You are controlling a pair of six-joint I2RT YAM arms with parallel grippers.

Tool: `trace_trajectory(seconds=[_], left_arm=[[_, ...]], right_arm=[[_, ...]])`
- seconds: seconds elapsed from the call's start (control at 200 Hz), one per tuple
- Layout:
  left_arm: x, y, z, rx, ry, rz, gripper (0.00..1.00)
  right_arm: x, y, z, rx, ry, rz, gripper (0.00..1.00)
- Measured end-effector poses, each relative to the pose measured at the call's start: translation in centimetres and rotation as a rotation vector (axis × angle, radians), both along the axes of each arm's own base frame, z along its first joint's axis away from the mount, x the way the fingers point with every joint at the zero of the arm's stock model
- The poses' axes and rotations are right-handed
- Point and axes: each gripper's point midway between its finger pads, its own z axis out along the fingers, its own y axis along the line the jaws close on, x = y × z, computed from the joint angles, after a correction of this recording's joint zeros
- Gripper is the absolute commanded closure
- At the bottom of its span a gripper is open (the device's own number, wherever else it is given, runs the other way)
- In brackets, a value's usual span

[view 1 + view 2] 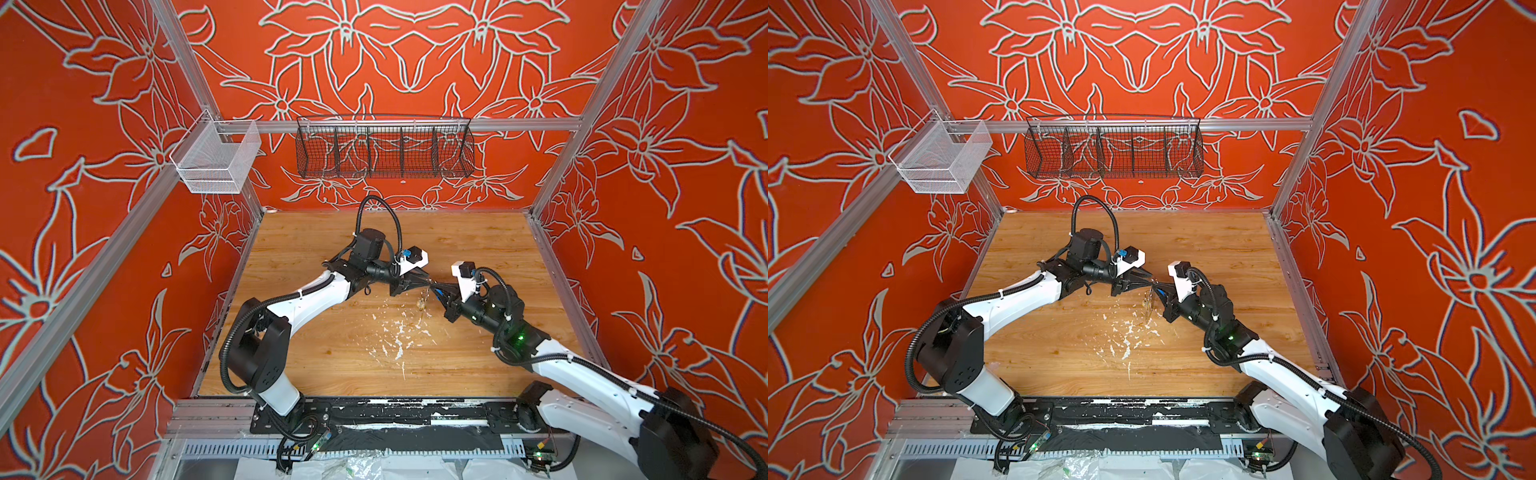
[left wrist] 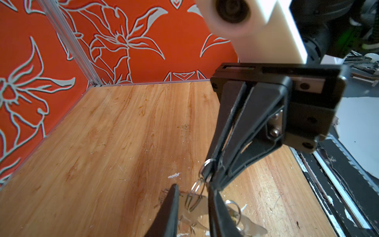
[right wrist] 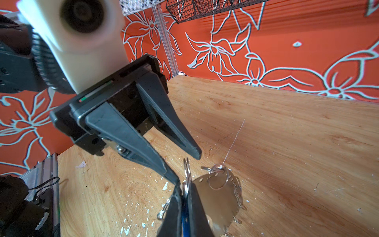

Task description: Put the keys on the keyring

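While right pincer (image 3: pixel 184 188) clamps blue key (image 3: pixel 185 217) and left pincer (image 3: pixel 188 169) gapes, light, slick keyring (image 3: pixel 217 199) likely wants an edge grip.

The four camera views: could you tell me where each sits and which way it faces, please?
Top views: high above the arms' bases, looking down toward the back wall; left arm and right arm over the table.
Left wrist: on the left arm, facing along its open left pincer toward the shut right pincer.
Right wrist: on the right arm, facing along its pincer, shut on a blue key, toward the left one.
Both wrist views share the keyring.
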Motion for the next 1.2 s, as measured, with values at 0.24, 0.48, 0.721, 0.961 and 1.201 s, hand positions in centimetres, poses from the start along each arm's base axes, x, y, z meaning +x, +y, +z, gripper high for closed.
trace_trajectory(seconds=[0.24, 0.48, 0.721, 0.961, 1.201], left_arm=[[-0.3, -0.1, 0.1, 0.003, 0.003, -0.028, 1.00], [-0.6, -0.1, 0.0, 0.007, 0.002, -0.044, 1.00], [-0.5, -0.2, 0.2, 0.003, 0.004, -0.045, 0.79], [-0.4, -0.2, 0.2, 0.000, 0.009, -0.038, 0.79], [-0.3, -0.2, -0.2, 0.005, 0.022, -0.037, 0.84]], right_arm=[[0.3, 0.3, -0.9, -0.015, 0.023, 0.001, 1.00], [0.4, 0.2, -0.7, -0.012, 0.019, -0.006, 1.00], [0.6, -0.4, 0.1, 0.002, 0.002, -0.040, 1.00], [0.7, -0.6, 0.5, 0.009, -0.010, -0.054, 1.00], [0.6, -0.5, 0.6, 0.016, -0.008, -0.051, 1.00]])
